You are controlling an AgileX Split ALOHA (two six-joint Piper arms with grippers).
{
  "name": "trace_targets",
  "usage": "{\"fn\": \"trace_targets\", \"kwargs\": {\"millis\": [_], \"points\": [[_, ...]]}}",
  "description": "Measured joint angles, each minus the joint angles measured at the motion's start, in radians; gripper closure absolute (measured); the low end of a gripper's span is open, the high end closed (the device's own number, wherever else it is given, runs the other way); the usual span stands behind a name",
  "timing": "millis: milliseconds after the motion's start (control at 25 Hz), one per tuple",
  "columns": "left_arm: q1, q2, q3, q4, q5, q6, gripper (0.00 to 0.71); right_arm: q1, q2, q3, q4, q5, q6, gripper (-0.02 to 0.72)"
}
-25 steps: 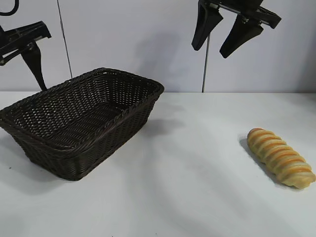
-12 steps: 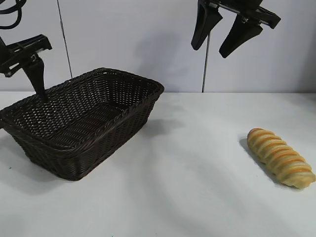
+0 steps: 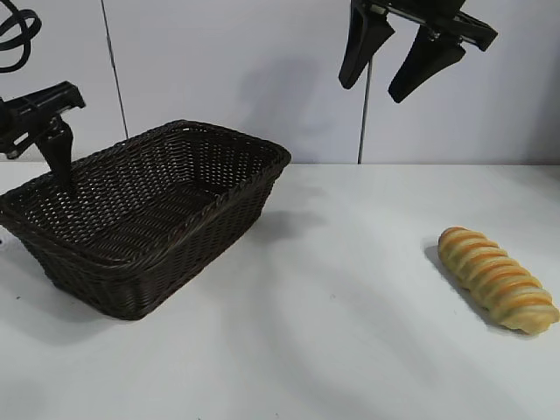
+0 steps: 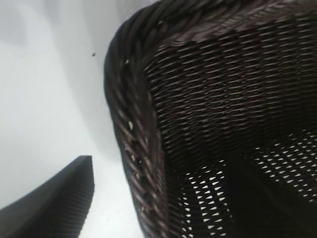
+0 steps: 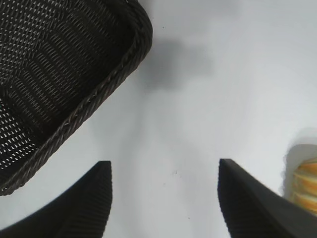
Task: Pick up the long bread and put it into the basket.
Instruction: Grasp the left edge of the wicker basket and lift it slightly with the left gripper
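Note:
The long bread (image 3: 497, 278), golden with orange-brown spiral stripes, lies on the white table at the right; its end also shows in the right wrist view (image 5: 304, 184). The dark brown wicker basket (image 3: 236, 189) stands at the left with nothing in it. My right gripper (image 3: 372, 92) hangs high above the table's middle, open and empty, between basket and bread (image 5: 164, 163). My left gripper (image 3: 59, 173) is low over the basket's far left corner, open and empty. One of its fingers (image 4: 59, 203) is outside the rim (image 4: 131, 99), over the table.
A pale wall with a vertical seam (image 3: 360, 122) closes the back. Bare white table (image 3: 350, 306) stretches between the basket and the bread and along the front.
My left gripper has come down onto the basket's far left corner. The right gripper, basket and bread have not moved.

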Motion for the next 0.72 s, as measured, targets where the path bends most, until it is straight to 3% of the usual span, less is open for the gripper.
{"fn": "trace_targets", "kwargs": {"millis": [360,720], "points": [[0.0,0.066,0.003,0.0,-0.007,-0.001,0.178,0.0,0.0,0.0,0.0,0.0,0.0,0.25],[0.0,0.197,0.003,-0.051,-0.081,-0.001,0.183,0.0,0.0,0.0,0.0,0.0,0.0,0.25]]}}
